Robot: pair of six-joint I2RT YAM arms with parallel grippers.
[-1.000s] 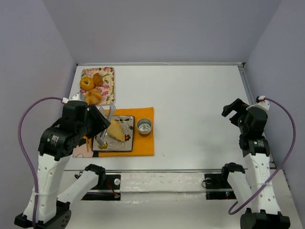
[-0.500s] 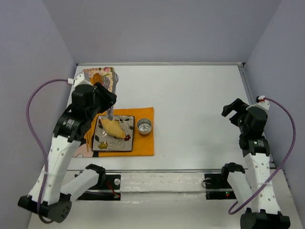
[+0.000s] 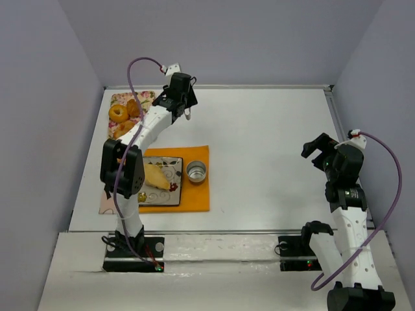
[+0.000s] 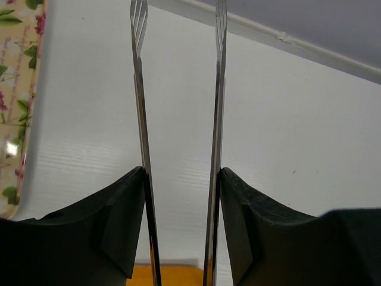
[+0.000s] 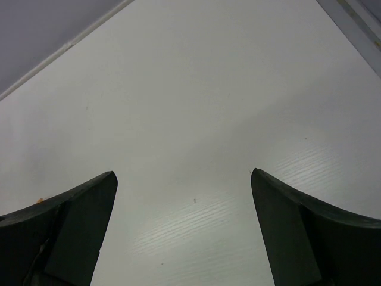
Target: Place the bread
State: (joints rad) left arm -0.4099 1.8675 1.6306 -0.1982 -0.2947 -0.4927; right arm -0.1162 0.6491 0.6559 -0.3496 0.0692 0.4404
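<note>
The bread [image 3: 157,175], a pale golden wedge, lies on the dark patterned plate [image 3: 172,195] on the orange mat [image 3: 196,194]. My left gripper [image 3: 186,109] [image 4: 181,173] is stretched out to the back of the table, far beyond the plate. It is part open, holding a pair of metal tongs [image 4: 140,89], whose forked tips [image 4: 221,18] stand apart with nothing between them. My right gripper [image 3: 318,148] [image 5: 184,179] hovers open over bare table at the right, holding nothing.
A flowered tray [image 3: 146,103] at the back left carries a ring doughnut [image 3: 118,113], a round bun [image 3: 126,131] and another small pastry. A small metal cup [image 3: 196,171] stands on the mat right of the plate. The back wall edge [image 4: 280,39] is close ahead of the tongs.
The left arm came down as it swung away from the plate to the back of the table with the tongs. The bread stayed on the plate. The right arm held still.
</note>
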